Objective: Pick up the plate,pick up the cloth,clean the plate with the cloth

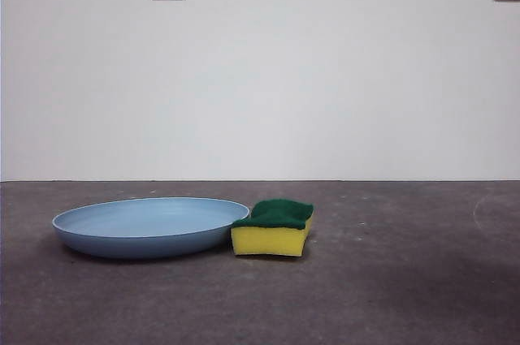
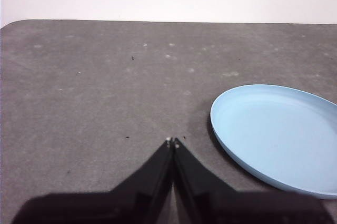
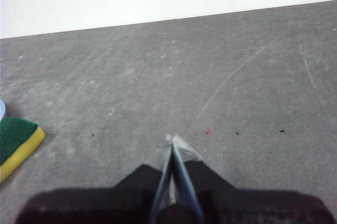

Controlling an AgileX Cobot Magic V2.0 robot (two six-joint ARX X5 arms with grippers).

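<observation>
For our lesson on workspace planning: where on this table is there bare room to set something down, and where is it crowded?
Bare table lies to the sponge's open side and along the front edge. It is crowded where the sponge meets the plate. The shut left claw and shut right claw hang over bare surface.

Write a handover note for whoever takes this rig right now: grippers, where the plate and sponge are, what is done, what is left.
Left gripper: shut, empty, above the table beside the plate.
Right gripper: shut, empty, off to one side of the sponge.
Plate lies flat on the table; sponge sits green side up against its rim.
Done: nothing yet.
Left: pick up the plate, pick up the sponge, wipe the plate.
</observation>
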